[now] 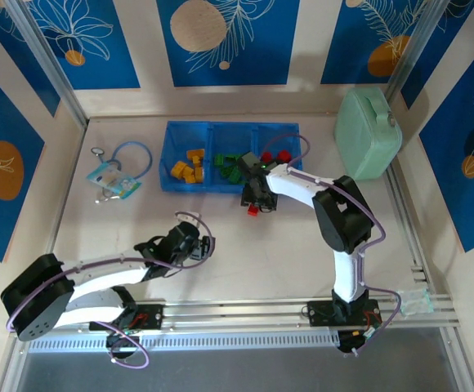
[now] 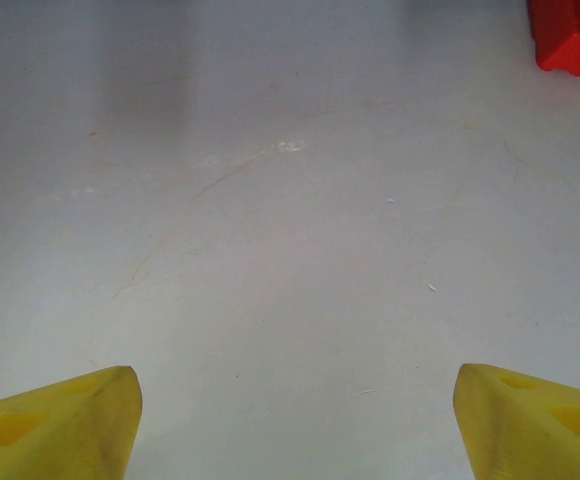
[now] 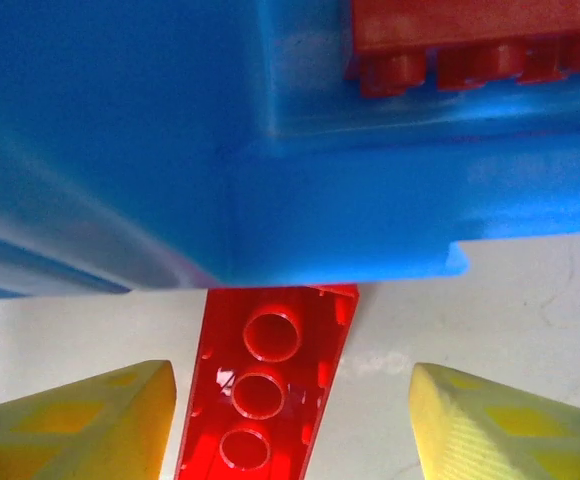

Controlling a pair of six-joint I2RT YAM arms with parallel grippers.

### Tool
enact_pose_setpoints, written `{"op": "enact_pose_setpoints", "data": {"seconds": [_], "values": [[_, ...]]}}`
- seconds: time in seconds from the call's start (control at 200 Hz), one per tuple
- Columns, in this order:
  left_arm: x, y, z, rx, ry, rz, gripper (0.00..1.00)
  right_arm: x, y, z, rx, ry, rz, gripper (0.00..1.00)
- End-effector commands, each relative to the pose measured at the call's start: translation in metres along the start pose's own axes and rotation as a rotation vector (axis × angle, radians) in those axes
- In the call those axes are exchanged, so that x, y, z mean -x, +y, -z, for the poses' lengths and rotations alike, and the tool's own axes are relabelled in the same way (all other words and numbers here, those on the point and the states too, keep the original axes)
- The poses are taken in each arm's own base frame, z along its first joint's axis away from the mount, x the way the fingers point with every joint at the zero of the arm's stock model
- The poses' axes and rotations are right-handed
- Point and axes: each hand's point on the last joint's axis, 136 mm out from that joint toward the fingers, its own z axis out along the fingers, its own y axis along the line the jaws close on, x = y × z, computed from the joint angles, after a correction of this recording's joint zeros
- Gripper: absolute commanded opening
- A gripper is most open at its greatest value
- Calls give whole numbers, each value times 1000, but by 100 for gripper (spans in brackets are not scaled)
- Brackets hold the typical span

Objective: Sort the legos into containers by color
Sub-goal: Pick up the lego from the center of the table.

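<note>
Yellow fingers of right gripper stand apart, straddling red lego on table, just outside blue tray wall; left pad maybe touching it, not clamped. Compartments: yellow legos left, green legos middle, red legos right. Left gripper spread wide, empty, over bare table.

Right wrist view: the red brick lying between the fingers of the right tool runs off the bottom edge, so its near end is unseen. Up top, a second red brick inside the blue tray is cropped by the frame. Left wrist view: a red lego sits clipped in the corner. From above, the right arm covers part of the tray's right compartment, and the bricks there are too small to count.
</note>
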Motion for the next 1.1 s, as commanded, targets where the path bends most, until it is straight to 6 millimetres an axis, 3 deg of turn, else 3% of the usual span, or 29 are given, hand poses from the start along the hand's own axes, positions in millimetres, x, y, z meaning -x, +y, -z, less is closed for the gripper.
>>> {"op": "enact_pose_setpoints", "data": {"seconds": [0.0, 0.235, 0.45, 0.81, 1.096], "values": [[2, 1, 3, 3, -26, 15, 81, -4, -2, -5, -27, 12, 6, 61], [-2, 5, 6, 13, -29, 24, 81, -18, 4, -19, -26, 49, 28, 41], [-3, 4, 8, 10, -32, 24, 81, -33, -2, -15, -33, 46, 30, 33], [2, -5, 10, -13, -49, 14, 81, -46, -34, 22, -39, -56, 5, 29], [8, -16, 14, -36, -73, 0, 80, -19, -44, 62, -7, -106, 23, 29]]}}
